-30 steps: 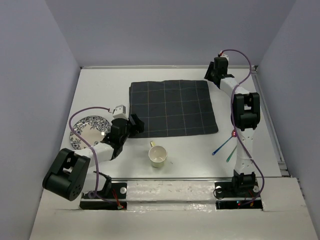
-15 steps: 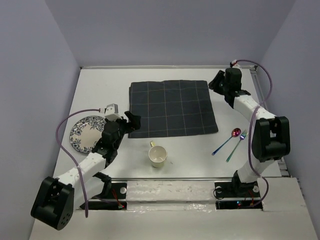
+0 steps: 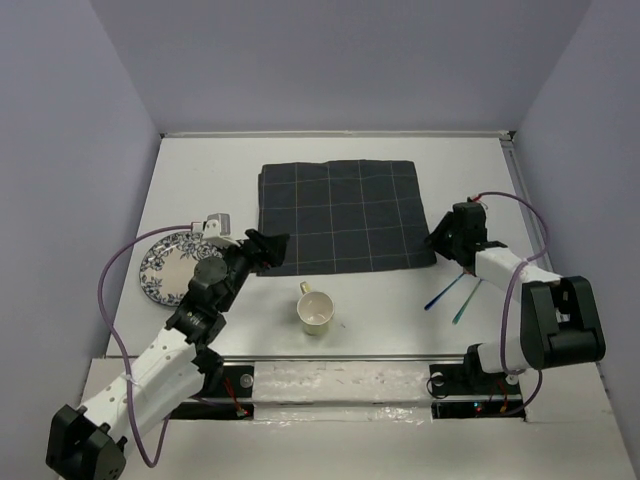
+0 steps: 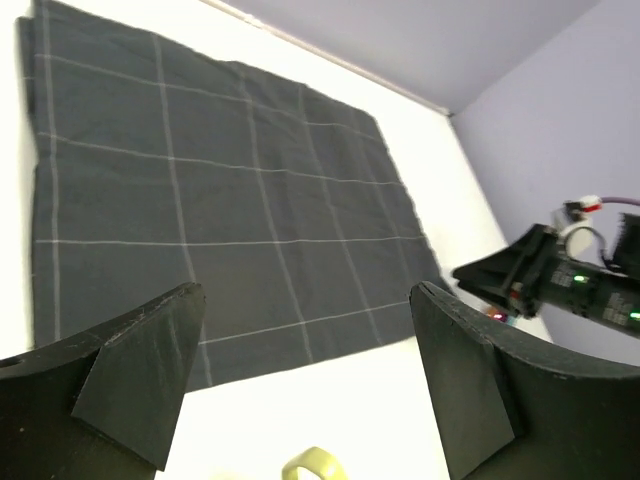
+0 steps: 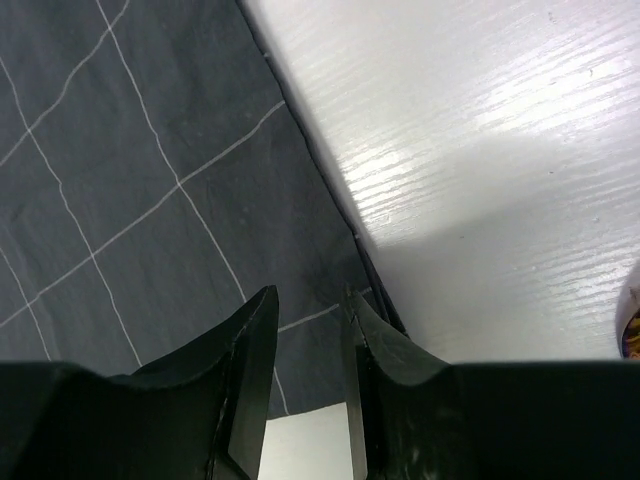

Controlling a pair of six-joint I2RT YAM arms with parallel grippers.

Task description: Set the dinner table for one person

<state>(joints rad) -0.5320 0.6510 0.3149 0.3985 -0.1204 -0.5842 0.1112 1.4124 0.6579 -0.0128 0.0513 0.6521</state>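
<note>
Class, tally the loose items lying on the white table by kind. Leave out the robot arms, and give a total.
Dark grid-lined cloth: 1
Patterned plate: 1
Cream cup: 1
Utensils: 2, one with a blue handle, one with a green handle
Total: 5

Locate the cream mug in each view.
Top external: cream mug at lower centre, just below the near edge of the dark grid cloth.
Left wrist: only a yellowish sliver at the bottom edge, centre.
Right wrist: not in it.
Shared landmark: the cloth, which appears in all three views.
</note>
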